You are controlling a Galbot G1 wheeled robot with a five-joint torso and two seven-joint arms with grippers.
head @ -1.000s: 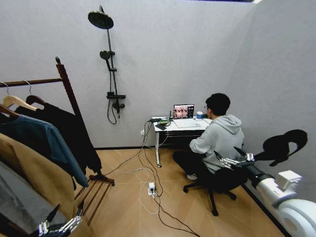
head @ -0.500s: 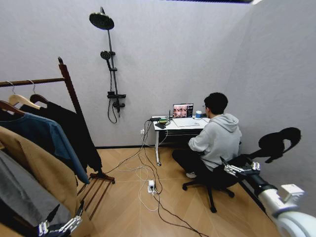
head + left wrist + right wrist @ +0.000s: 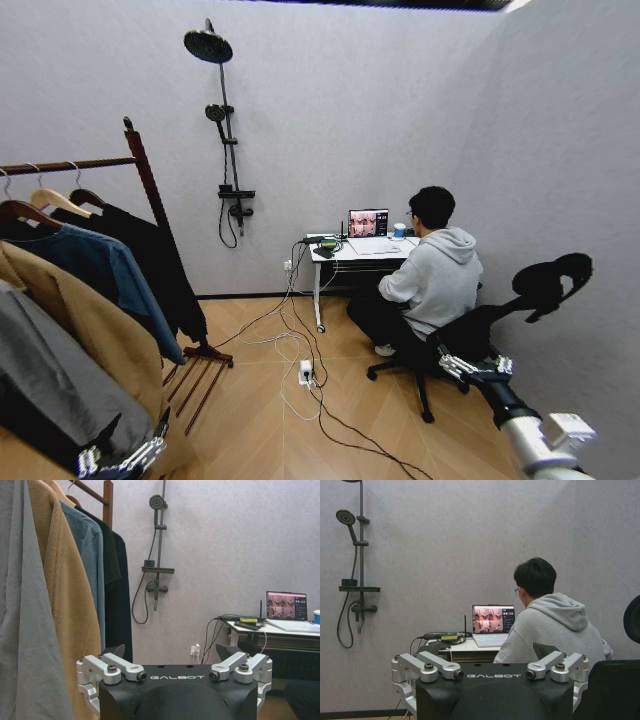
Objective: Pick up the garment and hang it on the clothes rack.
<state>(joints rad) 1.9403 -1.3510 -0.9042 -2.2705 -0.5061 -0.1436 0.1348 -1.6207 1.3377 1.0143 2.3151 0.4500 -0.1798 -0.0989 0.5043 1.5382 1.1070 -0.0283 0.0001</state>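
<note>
Black fabric, the garment (image 3: 160, 265) hangs on the clothes rack (image 3: 140, 165) beside a blue-teal jacket (image 3: 95, 270); the left wrist view adds its far side (image 3: 120, 595); left gripper (image 3: 120, 462) and right gripper (image 3: 470, 366) both spread wide, empty.

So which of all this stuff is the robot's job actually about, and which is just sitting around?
Part of the job:
black garment, hanging on the rail
wooden clothes rack

Just there:
blue-teal jacket
tan coat
grey garment
shower fitting
desk with laptop
</note>
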